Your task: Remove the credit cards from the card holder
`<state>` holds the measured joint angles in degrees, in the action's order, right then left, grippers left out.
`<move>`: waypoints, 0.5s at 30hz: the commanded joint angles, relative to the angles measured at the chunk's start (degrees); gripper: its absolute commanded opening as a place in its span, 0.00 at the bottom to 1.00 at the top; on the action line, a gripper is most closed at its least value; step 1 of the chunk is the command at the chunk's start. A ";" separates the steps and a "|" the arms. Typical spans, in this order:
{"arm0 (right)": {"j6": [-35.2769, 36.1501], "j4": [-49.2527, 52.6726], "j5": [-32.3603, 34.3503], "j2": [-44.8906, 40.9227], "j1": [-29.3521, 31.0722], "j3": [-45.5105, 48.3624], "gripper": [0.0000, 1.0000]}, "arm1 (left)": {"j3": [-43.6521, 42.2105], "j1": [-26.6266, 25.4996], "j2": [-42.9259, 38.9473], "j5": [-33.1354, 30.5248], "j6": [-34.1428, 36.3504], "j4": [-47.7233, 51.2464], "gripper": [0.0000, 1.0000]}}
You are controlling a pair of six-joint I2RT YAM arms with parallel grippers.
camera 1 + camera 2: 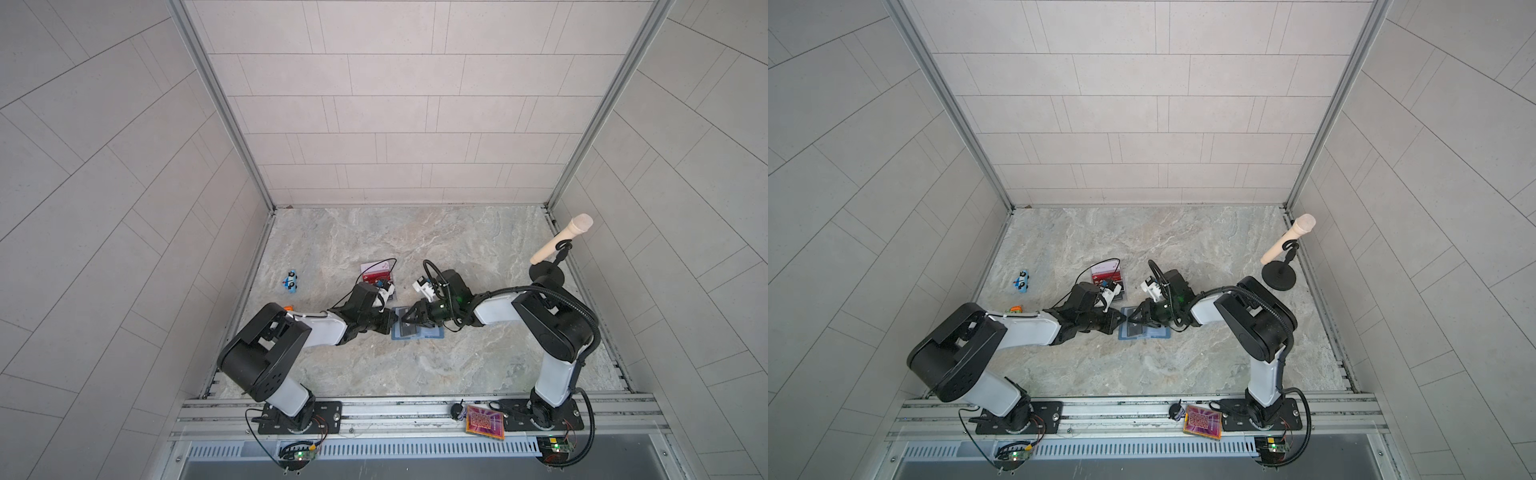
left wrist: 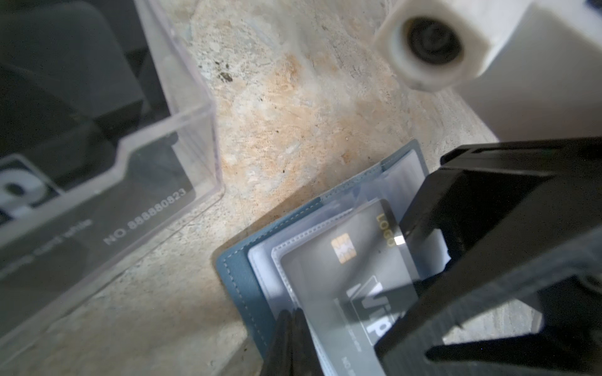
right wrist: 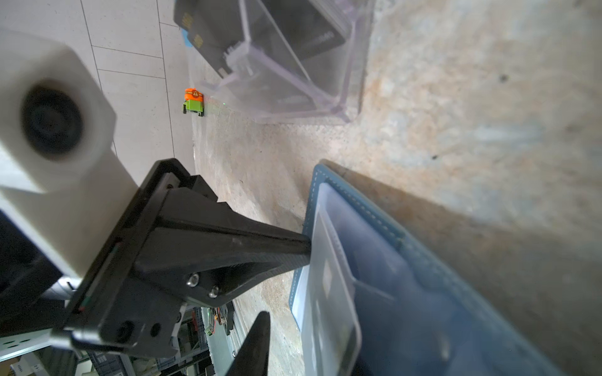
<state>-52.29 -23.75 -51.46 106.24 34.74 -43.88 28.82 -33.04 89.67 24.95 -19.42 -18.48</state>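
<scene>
Left hand (image 3: 304, 252) closed, tip touching card holder (image 3: 426, 260).

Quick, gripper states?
Left gripper: shut, tip against the card holder.
Right gripper: open over the dark card, holding nothing.

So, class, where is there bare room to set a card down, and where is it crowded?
Free: the table between card holder and front rail; also behind the clear stand. Crowded: around holder and stand.
</scene>
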 commanded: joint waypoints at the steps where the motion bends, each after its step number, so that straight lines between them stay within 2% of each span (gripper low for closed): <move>1: 0.46 -0.63 -0.74 1.24 0.83 -0.69 0.29 | -0.70 -0.32 1.74 -2.55 1.43 7.35 0.01; 15: -6.68 -13.56 -3.07 0.65 -0.67 4.20 0.25 | -0.12 -0.28 2.42 -2.68 1.72 7.85 0.01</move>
<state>-56.27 -31.75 -52.84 107.04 34.46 -40.77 29.41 -33.04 89.71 24.84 -18.98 -17.37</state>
